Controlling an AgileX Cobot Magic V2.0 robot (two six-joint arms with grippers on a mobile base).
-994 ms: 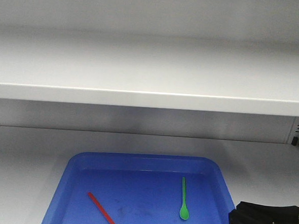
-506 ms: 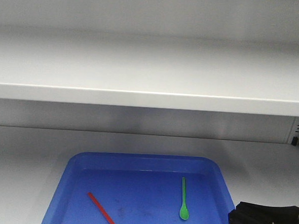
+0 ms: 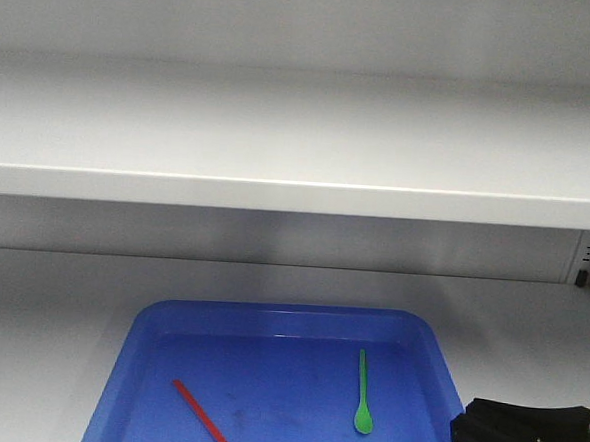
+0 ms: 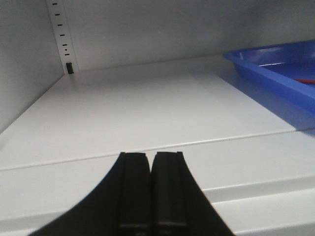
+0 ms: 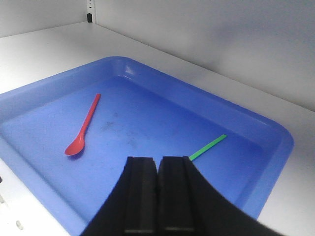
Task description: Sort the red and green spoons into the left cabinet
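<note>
Inside the left cabinet [image 3: 296, 196] a blue tray [image 3: 279, 315] rests on the lower shelf. The green spoon [image 3: 363, 390] lies in the tray's right half and the red spoon [image 3: 203, 421] in its left half, running off the bottom edge. In the right wrist view my right gripper [image 5: 157, 160] is shut and empty above the tray [image 5: 197, 93]. The red spoon [image 5: 83, 130] lies apart to its left. The green spoon's handle [image 5: 209, 146] pokes out from behind the right finger, its bowl hidden. My left gripper [image 4: 150, 155] is shut and empty over bare shelf, left of the tray [image 4: 266, 69].
An upper shelf spans the cabinet above the tray. Slotted rails with black clips stand in the back corners [image 4: 61, 34] [image 3: 588, 259]. My right arm's black housing [image 3: 527, 441] sits beside the tray's right rim. A cabinet side wall [image 4: 19, 64] rises at the left.
</note>
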